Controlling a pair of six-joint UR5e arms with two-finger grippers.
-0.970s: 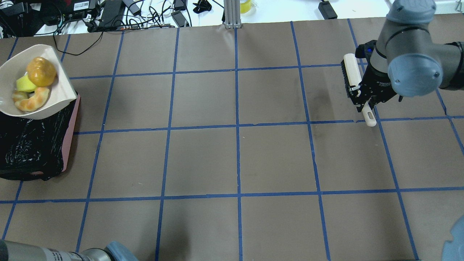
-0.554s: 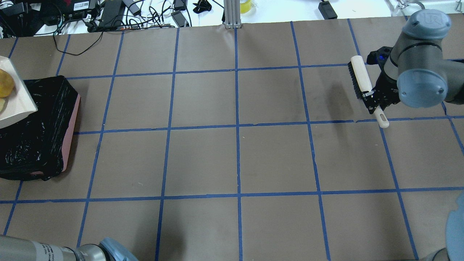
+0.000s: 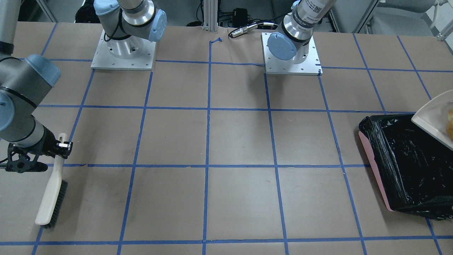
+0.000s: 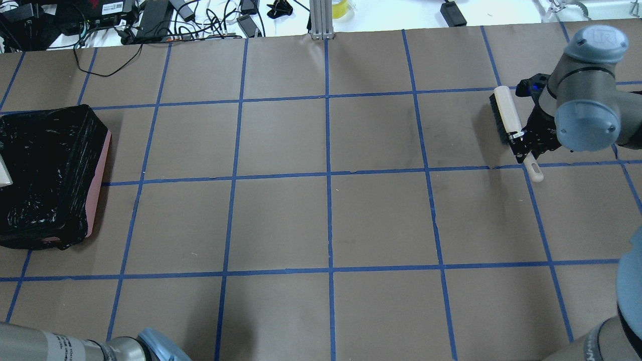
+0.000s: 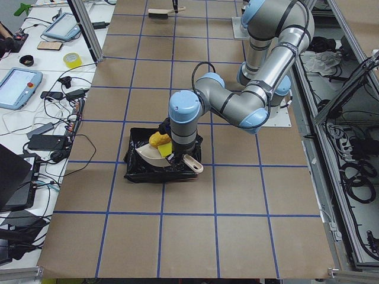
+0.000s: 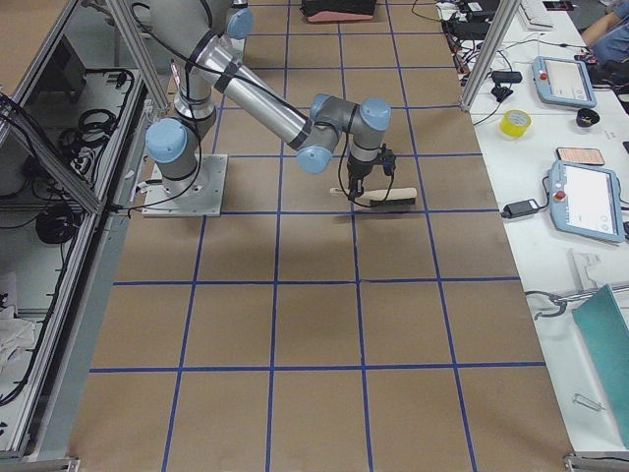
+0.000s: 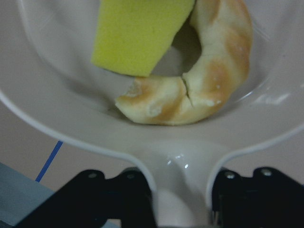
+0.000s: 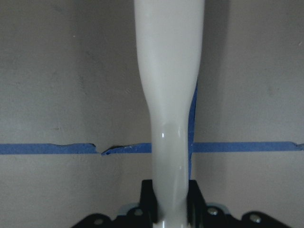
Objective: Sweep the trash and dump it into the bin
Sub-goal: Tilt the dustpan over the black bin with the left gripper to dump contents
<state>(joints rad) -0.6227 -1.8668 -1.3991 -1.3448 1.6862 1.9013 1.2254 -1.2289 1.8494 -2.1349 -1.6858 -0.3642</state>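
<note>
My left gripper [image 7: 178, 202] is shut on the handle of the beige dustpan [image 7: 57, 109]. It holds the pan above the bin [image 5: 163, 173], a pink container [image 3: 376, 177] lined with a black bag [image 4: 47, 170]. The yellow sponge wedge [image 7: 137, 33] and the croissant-like piece [image 7: 204, 80] lie in the pan. The golden-brown lump [image 5: 158, 139] sits in it too. My right gripper [image 4: 521, 141] is shut on the brush [image 4: 505, 113] at the table's far right, its bristles near the table.
Blue tape [image 4: 328, 175] grids the brown table. Cables and power bricks [image 4: 150, 20] lie along the far edge. An aluminium post [image 4: 321, 20] stands at the far middle. Tablets and a tape roll [image 5: 72, 59] lie on a side bench.
The dustpan with the trash has moved left over the bin and almost out of the overhead view. My right arm has shifted a little to the right with the brush.
</note>
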